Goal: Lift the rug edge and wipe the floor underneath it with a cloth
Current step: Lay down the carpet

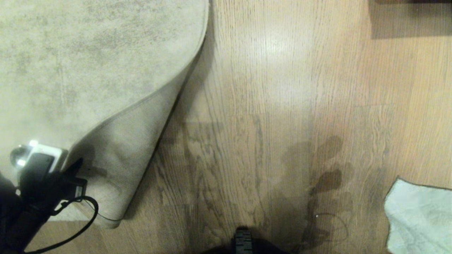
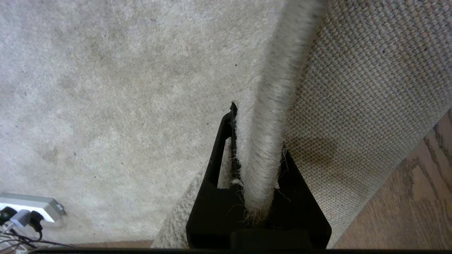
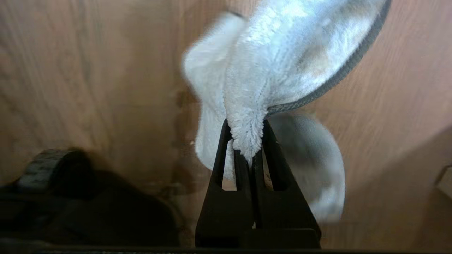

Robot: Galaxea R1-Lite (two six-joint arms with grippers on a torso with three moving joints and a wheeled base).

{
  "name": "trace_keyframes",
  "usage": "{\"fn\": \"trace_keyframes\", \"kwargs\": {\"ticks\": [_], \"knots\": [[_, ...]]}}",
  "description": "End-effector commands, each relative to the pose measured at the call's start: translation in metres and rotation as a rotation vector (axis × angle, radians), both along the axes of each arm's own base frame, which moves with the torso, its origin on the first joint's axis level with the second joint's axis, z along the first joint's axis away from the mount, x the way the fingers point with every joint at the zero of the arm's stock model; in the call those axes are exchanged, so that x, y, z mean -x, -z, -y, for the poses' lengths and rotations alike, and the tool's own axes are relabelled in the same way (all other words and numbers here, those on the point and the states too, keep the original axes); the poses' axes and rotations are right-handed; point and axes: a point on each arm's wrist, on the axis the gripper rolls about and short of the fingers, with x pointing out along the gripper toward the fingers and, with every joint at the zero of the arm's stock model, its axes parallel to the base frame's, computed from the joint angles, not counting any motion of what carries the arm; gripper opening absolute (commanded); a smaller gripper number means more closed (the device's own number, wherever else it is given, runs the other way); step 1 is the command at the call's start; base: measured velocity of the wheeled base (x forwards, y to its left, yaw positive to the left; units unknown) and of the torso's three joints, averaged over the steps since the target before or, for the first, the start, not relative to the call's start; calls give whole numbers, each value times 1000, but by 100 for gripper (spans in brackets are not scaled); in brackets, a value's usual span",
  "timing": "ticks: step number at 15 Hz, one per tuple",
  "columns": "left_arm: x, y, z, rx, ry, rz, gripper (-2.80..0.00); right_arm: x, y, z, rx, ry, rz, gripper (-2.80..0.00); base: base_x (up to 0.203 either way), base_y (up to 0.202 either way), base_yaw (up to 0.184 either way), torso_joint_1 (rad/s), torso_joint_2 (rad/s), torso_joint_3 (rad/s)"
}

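Rug edge [image 1: 141, 106] lifted and folded back at the lower left, cloth [image 1: 420, 218] at the lower right

Left gripper [image 2: 256, 155] is clamped tight on the rug's border, holding the corner up so its woven underside [image 2: 360, 91] faces out over the bare floor [image 1: 265, 123]; the right gripper [image 3: 247, 141] pinches a bunched fold of the pale blue-green cloth, which hangs over the wood planks, well apart from the rug
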Motion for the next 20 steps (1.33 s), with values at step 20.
{"fn": "trace_keyframes", "kwargs": {"ticks": [20], "knots": [[23,-20,4,4,8,115,-280,1,2,0,-23,-4,12,-280,0,0,0,0,0,0]]}}
